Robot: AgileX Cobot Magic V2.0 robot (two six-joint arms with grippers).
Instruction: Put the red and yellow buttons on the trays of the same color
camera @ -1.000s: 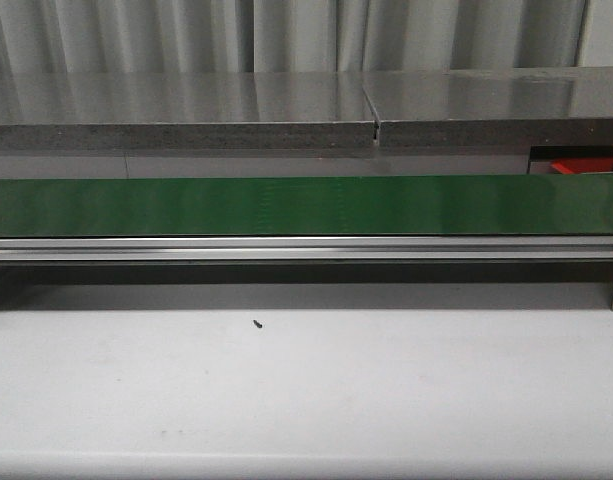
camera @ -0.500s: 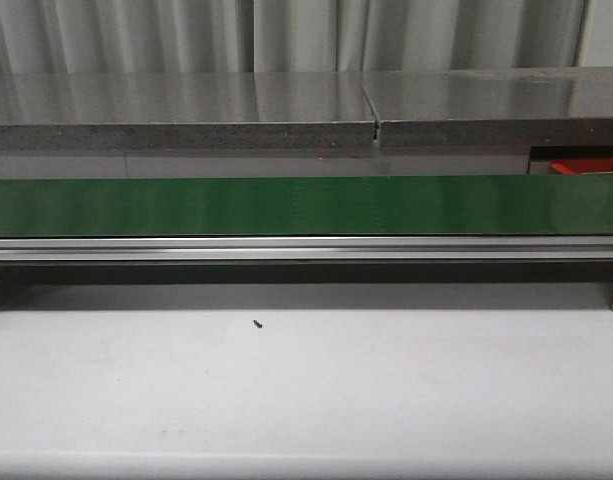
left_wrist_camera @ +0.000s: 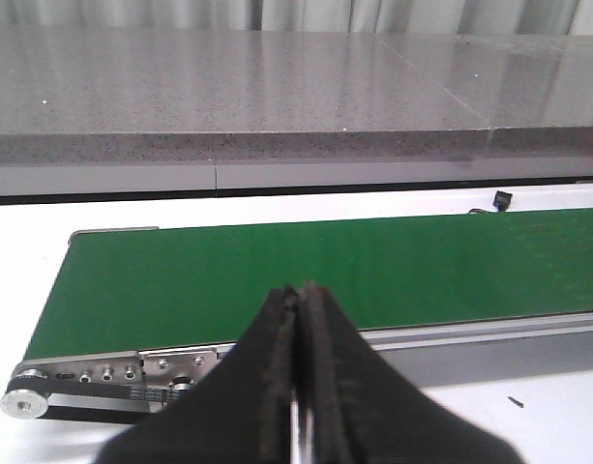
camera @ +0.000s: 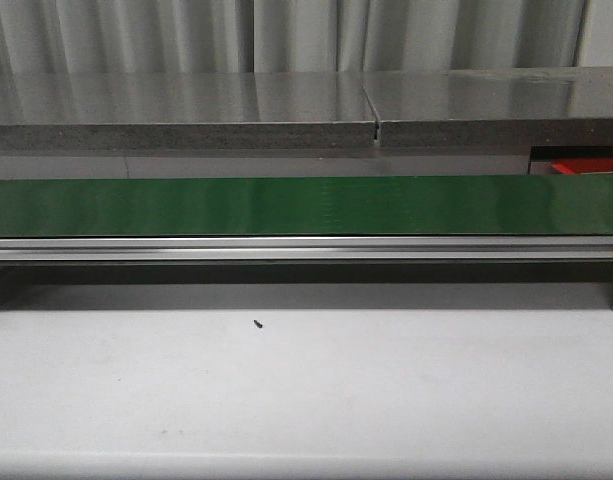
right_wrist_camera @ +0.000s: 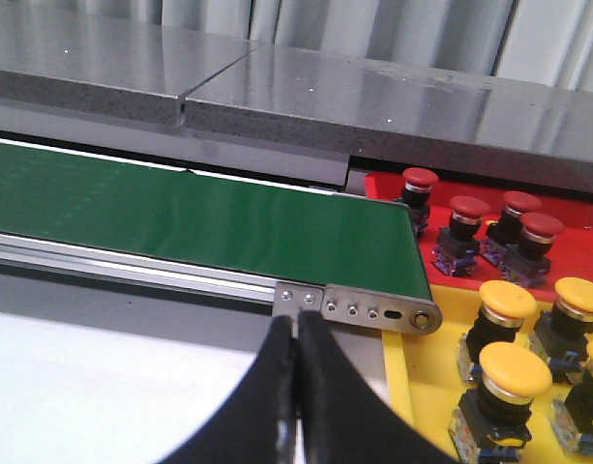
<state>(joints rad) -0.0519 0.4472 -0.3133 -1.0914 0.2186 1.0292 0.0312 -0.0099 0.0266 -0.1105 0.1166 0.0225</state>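
Note:
In the right wrist view several red buttons (right_wrist_camera: 468,217) stand on a red tray (right_wrist_camera: 385,184), and several yellow buttons (right_wrist_camera: 514,377) stand on a yellow tray (right_wrist_camera: 422,362) beside it, both past the belt's end. My right gripper (right_wrist_camera: 296,319) is shut and empty, over the white table near the belt's end roller. My left gripper (left_wrist_camera: 301,290) is shut and empty, in front of the other end of the green belt (left_wrist_camera: 306,271). No button lies on the belt. In the front view only a sliver of the red tray (camera: 586,165) shows at far right.
The green conveyor belt (camera: 306,205) with its aluminium rail (camera: 306,248) spans the front view. Behind it runs a grey stone ledge (camera: 306,110). A small dark speck (camera: 257,323) lies on the white table (camera: 306,390) in front.

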